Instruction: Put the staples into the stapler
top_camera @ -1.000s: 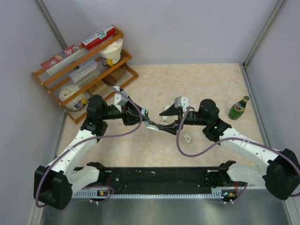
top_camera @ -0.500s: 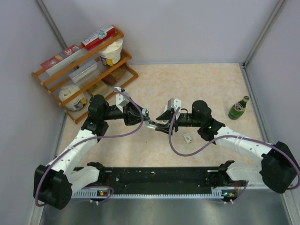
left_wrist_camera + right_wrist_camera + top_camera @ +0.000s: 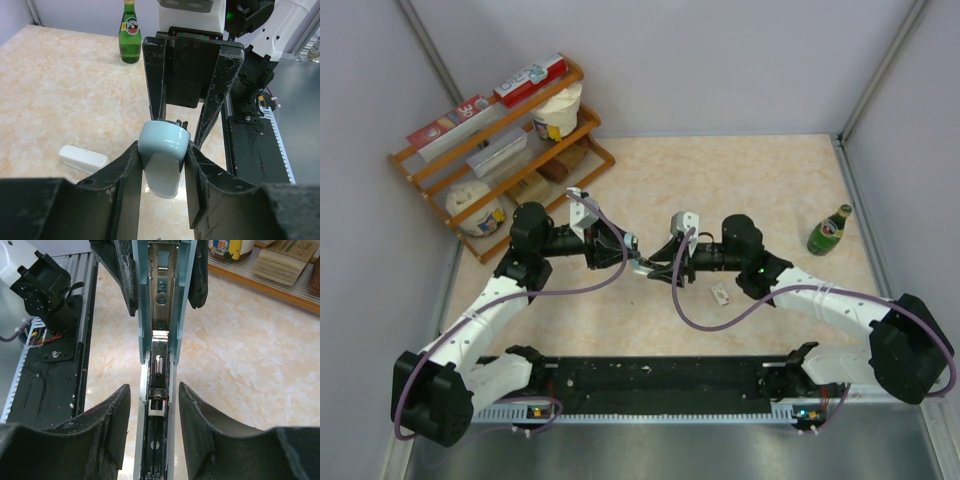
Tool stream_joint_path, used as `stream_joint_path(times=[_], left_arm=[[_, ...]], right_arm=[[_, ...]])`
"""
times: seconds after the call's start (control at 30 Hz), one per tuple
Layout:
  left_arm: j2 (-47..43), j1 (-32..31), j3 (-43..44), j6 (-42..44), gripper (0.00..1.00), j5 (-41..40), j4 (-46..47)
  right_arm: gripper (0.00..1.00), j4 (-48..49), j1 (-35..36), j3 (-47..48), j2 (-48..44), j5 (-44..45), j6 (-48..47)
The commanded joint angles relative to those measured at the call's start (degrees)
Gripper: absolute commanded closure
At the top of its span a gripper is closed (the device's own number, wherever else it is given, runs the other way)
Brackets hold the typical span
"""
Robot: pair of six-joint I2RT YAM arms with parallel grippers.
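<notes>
gripping the pale blue stapler point(image 3: 160, 175) by its rounded end, the left gripper point(image 3: 623, 250) is clamped firmly on it. the right gripper point(image 3: 155, 389) straddles the stapler's opened metal rail, jaws partly closed and close on both sides (contact cannot be told). the staples point(image 3: 721, 294), a small white packet, lie on the table point(image 3: 750, 180) near the right gripper, untouched.

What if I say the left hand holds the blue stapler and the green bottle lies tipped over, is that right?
Not quite. The left hand holds the blue stapler, but the green bottle stands upright on the table, as the left wrist view shows.
</notes>
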Motion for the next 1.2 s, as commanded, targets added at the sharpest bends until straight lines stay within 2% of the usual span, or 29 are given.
stream_joint_path(times=[0.0, 0.43, 0.83, 1.03, 1.17], left_arm=[[-0.5, -0.3, 0.9, 0.9, 1.00, -0.1, 1.9], [-0.4, -0.4, 0.1, 1.2, 1.00, -0.2, 1.9], [-0.4, -0.6, 0.0, 1.9, 1.00, -0.4, 1.4], [-0.6, -0.5, 0.0, 2.6, 0.87, -0.7, 0.8], [-0.6, -0.5, 0.1, 2.6, 0.64, -1.1, 0.4]], right_arm=[[0.58, 1.5, 1.2, 2.9, 0.3, -0.3, 0.0], [0.67, 2.1, 1.9, 2.9, 1.7, -0.2, 0.4], [0.81, 2.2, 1.9, 2.9, 1.7, 0.1, 0.2], [0.86, 1.9, 1.9, 2.8, 1.1, 0.4, -0.1], [0.87, 1.9, 1.9, 2.7, 0.7, 0.6, -0.3]])
